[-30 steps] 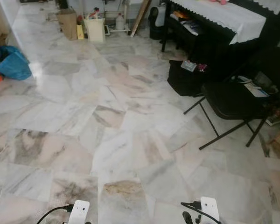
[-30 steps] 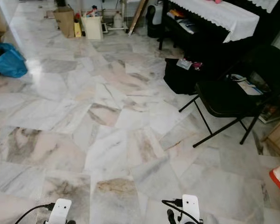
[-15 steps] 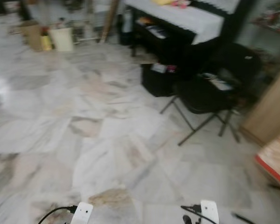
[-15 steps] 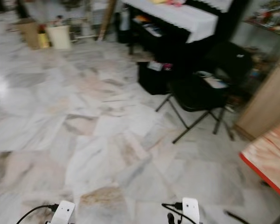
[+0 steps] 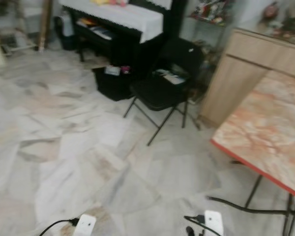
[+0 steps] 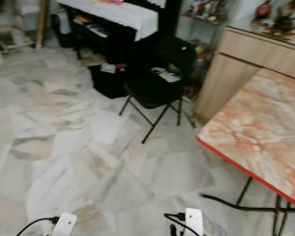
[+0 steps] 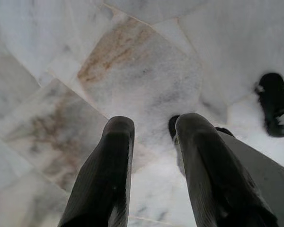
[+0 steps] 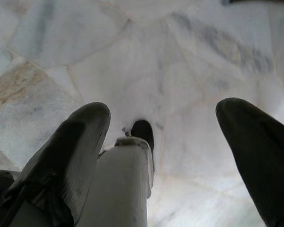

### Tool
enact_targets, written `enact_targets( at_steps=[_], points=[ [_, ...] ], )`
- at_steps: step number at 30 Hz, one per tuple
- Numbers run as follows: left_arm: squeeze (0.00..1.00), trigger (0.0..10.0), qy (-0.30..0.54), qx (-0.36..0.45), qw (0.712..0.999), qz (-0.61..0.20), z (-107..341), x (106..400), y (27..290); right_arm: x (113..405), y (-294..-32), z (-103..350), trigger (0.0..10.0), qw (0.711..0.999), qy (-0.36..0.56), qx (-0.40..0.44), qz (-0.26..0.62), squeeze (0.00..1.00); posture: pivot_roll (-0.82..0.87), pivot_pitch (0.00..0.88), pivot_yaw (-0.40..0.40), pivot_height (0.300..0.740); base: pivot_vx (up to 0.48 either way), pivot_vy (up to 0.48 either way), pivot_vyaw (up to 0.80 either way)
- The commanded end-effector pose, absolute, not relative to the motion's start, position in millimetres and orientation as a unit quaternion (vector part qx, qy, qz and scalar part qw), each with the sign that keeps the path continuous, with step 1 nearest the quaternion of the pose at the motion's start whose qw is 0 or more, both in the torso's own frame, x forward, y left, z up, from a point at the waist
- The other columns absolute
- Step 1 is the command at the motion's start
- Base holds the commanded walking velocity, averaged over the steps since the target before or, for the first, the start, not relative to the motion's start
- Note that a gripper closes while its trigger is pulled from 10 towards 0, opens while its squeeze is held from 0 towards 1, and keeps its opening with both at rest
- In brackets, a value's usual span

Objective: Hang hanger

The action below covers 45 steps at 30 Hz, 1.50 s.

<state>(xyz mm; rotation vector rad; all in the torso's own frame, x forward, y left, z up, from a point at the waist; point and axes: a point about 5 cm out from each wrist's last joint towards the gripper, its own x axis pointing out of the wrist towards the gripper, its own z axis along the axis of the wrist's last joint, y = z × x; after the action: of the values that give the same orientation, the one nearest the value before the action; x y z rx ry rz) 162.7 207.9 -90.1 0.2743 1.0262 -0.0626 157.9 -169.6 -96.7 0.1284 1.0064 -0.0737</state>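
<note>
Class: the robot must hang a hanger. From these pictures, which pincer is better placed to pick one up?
Neither clearly: no hanger can be seen. Both hang empty over the marble floor. The right pincer is open wider than the left pincer, a slight edge.

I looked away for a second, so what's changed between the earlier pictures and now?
The camera swung right: the folding chair slid leftward in view, and a marble-patterned table and wooden cabinet came in. Nothing was grasped or released. Both arms stay low, jaws empty over the floor.

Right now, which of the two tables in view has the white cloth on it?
The black table at the back, behind the folding chair. The near table has a bare marbled top with a red edge.
</note>
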Motion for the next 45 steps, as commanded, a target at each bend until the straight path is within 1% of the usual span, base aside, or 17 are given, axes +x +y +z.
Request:
enact_targets(
  at_steps=[1,7,11,14,17,20,27,35,43,45],
  points=[
    [0.00,10.0,0.489,0.139,0.860,-0.041,-90.2,164.5,203.6,158.4,-173.7,-96.4,10.0,0.871,0.485,0.062,-0.043,0.00,0.00,0.000,-0.046,0.740,0.000,0.000,-0.70],
    [0.00,10.0,0.484,0.162,0.858,-0.060,-89.3,166.6,202.6,160.0,-182.4,-95.1,10.0,0.871,0.485,0.060,-0.049,0.00,0.01,0.000,-0.047,0.740,0.000,-0.201,-0.70],
    [0.00,10.0,0.483,0.159,0.859,-0.056,-88.9,167.7,202.7,161.5,-190.0,-93.6,10.0,0.872,0.483,0.059,-0.056,0.00,0.00,0.000,-0.050,0.740,0.000,-0.173,-0.70],
    [0.00,10.0,0.480,0.176,0.856,-0.073,-88.3,169.2,201.7,158.7,-196.8,-93.8,10.0,0.870,0.486,0.056,-0.060,0.00,0.01,0.000,-0.053,0.740,0.000,-0.124,-0.69],
    [0.00,10.0,0.479,0.175,0.857,-0.073,-88.2,169.5,201.4,157.7,-199.4,-93.8,10.0,0.870,0.487,0.056,-0.061,0.00,0.01,0.000,-0.054,0.740,0.000,-0.391,-0.69],
    [0.00,10.0,0.479,0.166,0.860,-0.065,-88.2,169.6,201.1,156.9,-204.9,-93.2,10.0,0.869,0.487,0.055,-0.065,0.00,0.01,0.000,-0.058,0.740,0.000,0.000,-0.69],
    [0.00,10.0,0.475,0.169,0.861,-0.070,-87.4,171.3,200.7,159.1,-197.9,-93.5,10.0,0.871,0.485,0.058,-0.061,0.00,0.01,0.000,-0.053,0.740,0.000,0.000,-0.68],
    [0.00,10.0,0.472,0.152,0.866,-0.055,-87.1,171.4,201.0,159.8,-197.3,-93.4,10.0,0.870,0.485,0.061,-0.064,0.00,0.01,0.000,-0.052,0.740,0.000,0.000,-0.68],
    [0.00,10.0,0.473,0.151,0.866,-0.059,-87.2,171.7,200.0,161.0,-197.1,-92.9,10.0,0.871,0.484,0.060,-0.063,0.00,0.01,0.000,-0.060,0.740,0.000,0.000,-0.68],
    [0.00,10.0,0.476,0.156,0.863,-0.065,-87.3,171.9,199.5,162.3,-197.0,-92.3,10.0,0.873,0.480,0.063,-0.063,0.00,0.01,0.000,-0.061,0.740,0.000,0.000,0.00]
  ],
)
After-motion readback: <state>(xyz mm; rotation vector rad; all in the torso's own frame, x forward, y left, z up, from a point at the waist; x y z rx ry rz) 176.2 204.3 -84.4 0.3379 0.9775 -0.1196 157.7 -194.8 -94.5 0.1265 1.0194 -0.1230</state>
